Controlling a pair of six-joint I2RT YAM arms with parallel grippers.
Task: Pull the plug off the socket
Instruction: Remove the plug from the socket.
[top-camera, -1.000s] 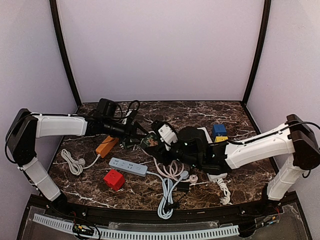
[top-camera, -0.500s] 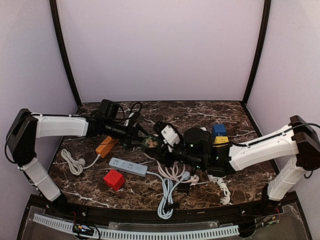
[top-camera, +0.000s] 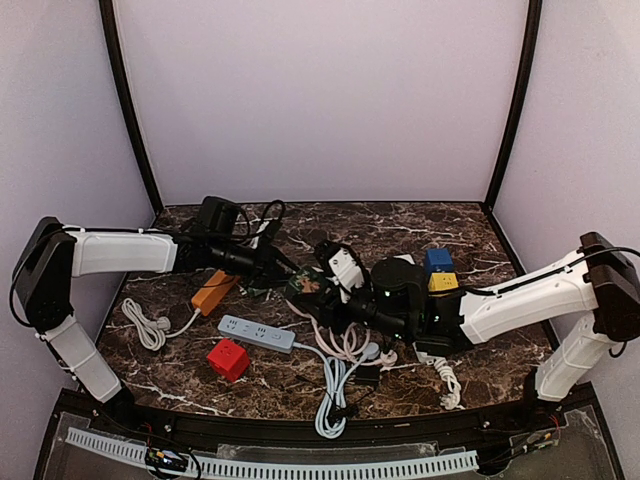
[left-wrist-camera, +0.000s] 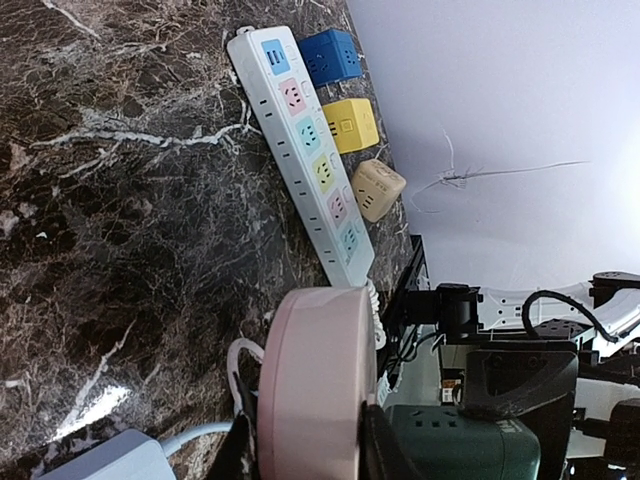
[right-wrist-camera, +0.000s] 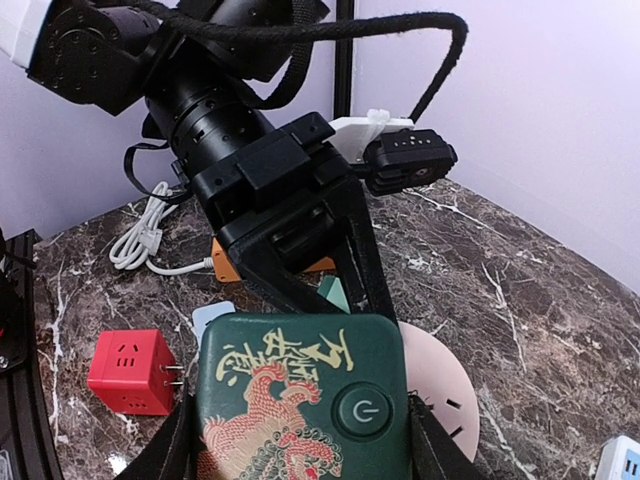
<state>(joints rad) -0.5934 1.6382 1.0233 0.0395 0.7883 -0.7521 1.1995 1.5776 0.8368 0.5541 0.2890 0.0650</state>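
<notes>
The left jaws are closed narrow on a pink socket (left-wrist-camera: 318, 400), a round disc, gripping it at its edge. The right jaws hold a green box (right-wrist-camera: 305, 400) by its two sides; the box has a dragon picture and a power button on top. Both things are between the two arms, over the middle of the counter (top-camera: 400, 225). In the right wrist view the socket shows just behind the box, with slots in its face, and they seem to touch. If pins are in the slots, I cannot tell. A white cable (left-wrist-camera: 238, 362) passes behind the disc.

The left arm (top-camera: 120, 250) reaches in from the left, and the right arm (top-camera: 520, 295) from the right.

On the counter near the right arm lies a white strip (left-wrist-camera: 300, 150) with coloured outlets. Just beside it are a blue cube (left-wrist-camera: 335, 57), a yellow cube (left-wrist-camera: 350, 125) and a beige cube (left-wrist-camera: 378, 188) in a row. Near the left arm are an orange strip (top-camera: 213, 291), a grey strip (top-camera: 256, 333) and a red cube (right-wrist-camera: 130, 372). Loose cords (top-camera: 335, 390) lie at the front.
</notes>
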